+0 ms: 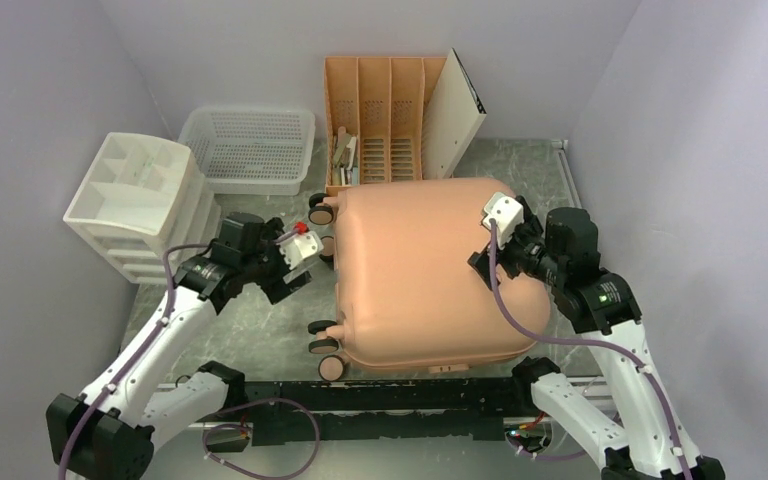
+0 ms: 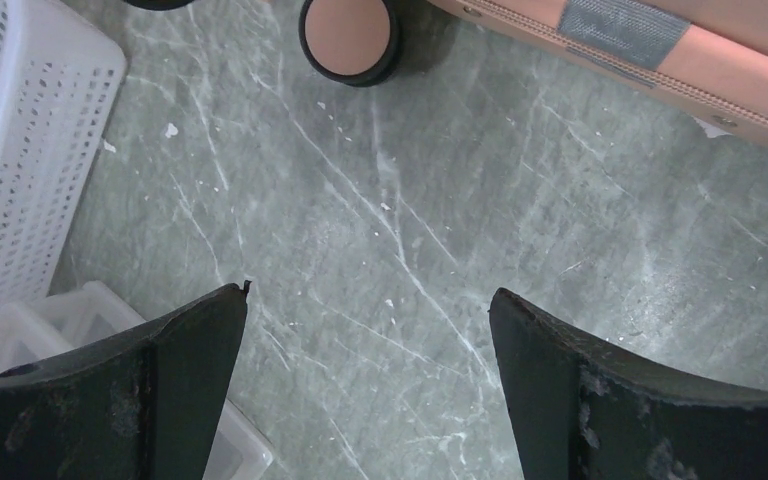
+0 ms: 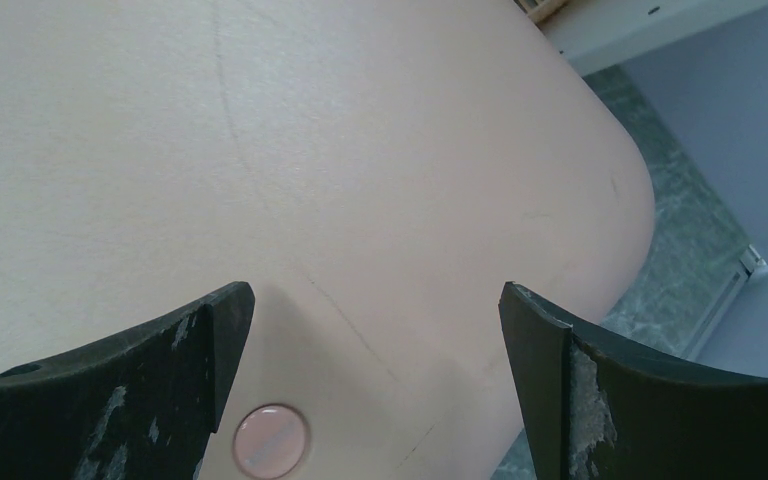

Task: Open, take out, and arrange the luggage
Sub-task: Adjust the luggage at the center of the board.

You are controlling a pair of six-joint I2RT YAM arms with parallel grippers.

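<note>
Lying flat and closed on the marbled table (image 1: 260, 330), the luggage (image 1: 430, 270) fills the middle of the scene. Its long axis runs side to side, with the wheeled end toward the left arm and the rounded top end toward the right arm. Behind the luggage stands an orange-tan file rack (image 1: 375, 120), and beyond its wheeled end sit a white basket (image 1: 250, 148) and a white drawer unit (image 1: 135, 200).

The right gripper (image 3: 375, 295) hangs directly over the luggage's shell near its right end, jaws spread wide and holding nothing. The left gripper (image 2: 370, 300) hovers off the wheeled end above bare table, likewise released and empty, with the luggage ahead of it and apart.

Opening depends on the seam around the shell's side. The left arm faces that edge and its grey tab (image 2: 625, 28), so it seems the better placed, though the zip pull is probably not in view. A black wheel (image 2: 350, 38) sits ahead of the left gripper. The small round logo (image 3: 271, 440) shows beside the right gripper's left finger.
</note>
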